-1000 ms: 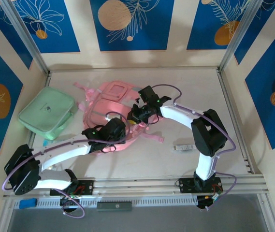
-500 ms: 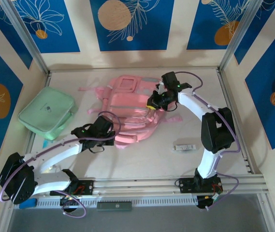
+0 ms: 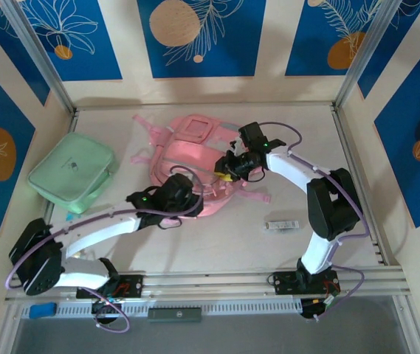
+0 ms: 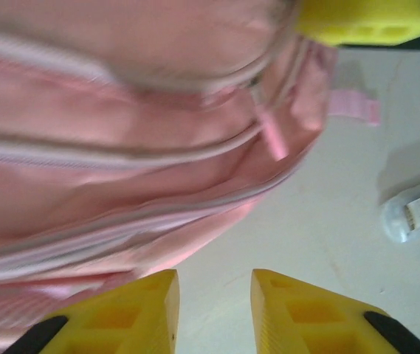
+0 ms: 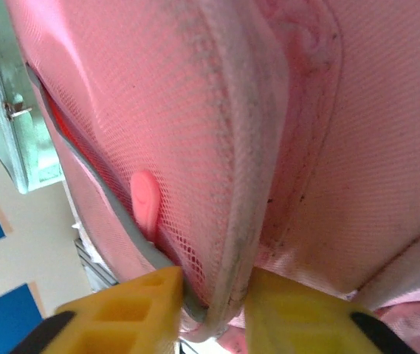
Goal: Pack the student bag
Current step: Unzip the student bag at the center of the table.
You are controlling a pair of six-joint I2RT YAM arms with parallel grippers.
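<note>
The student bag (image 3: 187,156) is a large pink backpack lying bunched in the middle of the table. My right gripper (image 3: 226,168) is at its right edge, and in the right wrist view its fingers (image 5: 213,279) are partly open around the bag's (image 5: 158,96) piped mesh rim, next to a pink zip pull (image 5: 145,200). My left gripper (image 3: 187,193) stands at the bag's near edge. In the left wrist view it (image 4: 215,276) is open with bare table between its fingers, and the bag (image 4: 121,147) lies just up and left of them.
A flat mint-green zip case (image 3: 73,173) lies at the left wall. A small clear packet (image 3: 281,225) sits on the table to the right of the bag, also in the left wrist view (image 4: 415,214). Aluminium rails frame the table.
My left gripper has opened and let go of the bag. The bag has bunched back toward the centre, and the right gripper moved right with its rim.
</note>
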